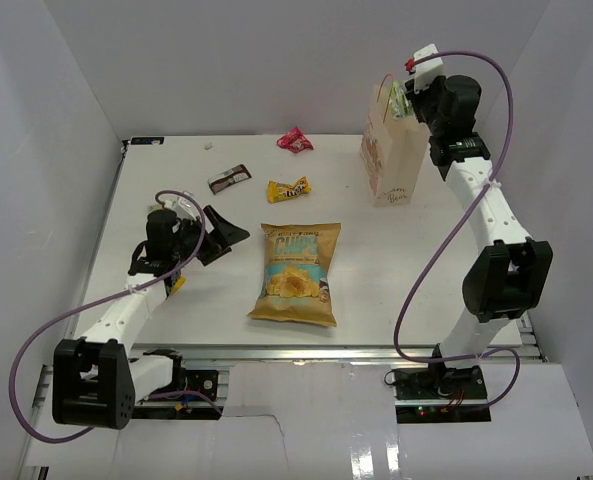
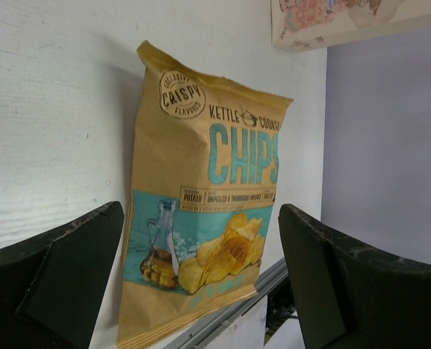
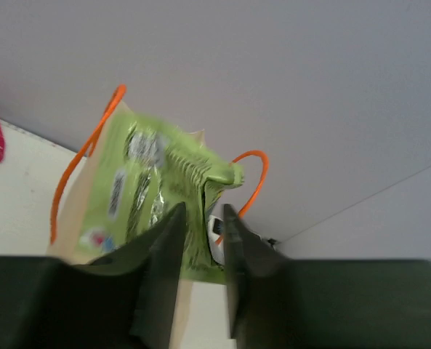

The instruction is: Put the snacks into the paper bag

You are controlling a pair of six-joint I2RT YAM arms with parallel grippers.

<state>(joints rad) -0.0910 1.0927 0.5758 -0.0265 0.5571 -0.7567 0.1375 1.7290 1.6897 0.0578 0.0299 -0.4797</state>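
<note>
Though wide open, holds nothing: left gripper point(image 1: 228, 236), well above the white table point(image 1: 396, 290), over its left part. Points toward the big chips bag point(image 1: 296, 273), just to the right, with a small gap between. From the left wrist, shows up framed between both black fingers point(image 2: 62, 269), touched by neither. Lies flat in the middle of the table, closer to the front edge, yellow-brown with a blue picture of chips.

Farther back, nearer the back edge: dark brown packet point(image 1: 229, 178), flat and on its own. A bit to the right of that: small yellow packet point(image 1: 288, 189), just behind the top of the chips bag, not touching. Behind both, close to the back edge: pink-red packet point(image 1: 295, 140).

Over by the back right corner: tall paper bag point(image 1: 388, 170), standing up, mouth open, thin orange-red handles point(image 3: 77, 167) sticking up. Right above that mouth: right gripper point(image 1: 406, 98), jaws nearly together, pinching a green packet point(image 3: 146, 178) by its edge. Hangs over the bag's mouth, between the two handles. Well apart from every other snack on the table.
</note>
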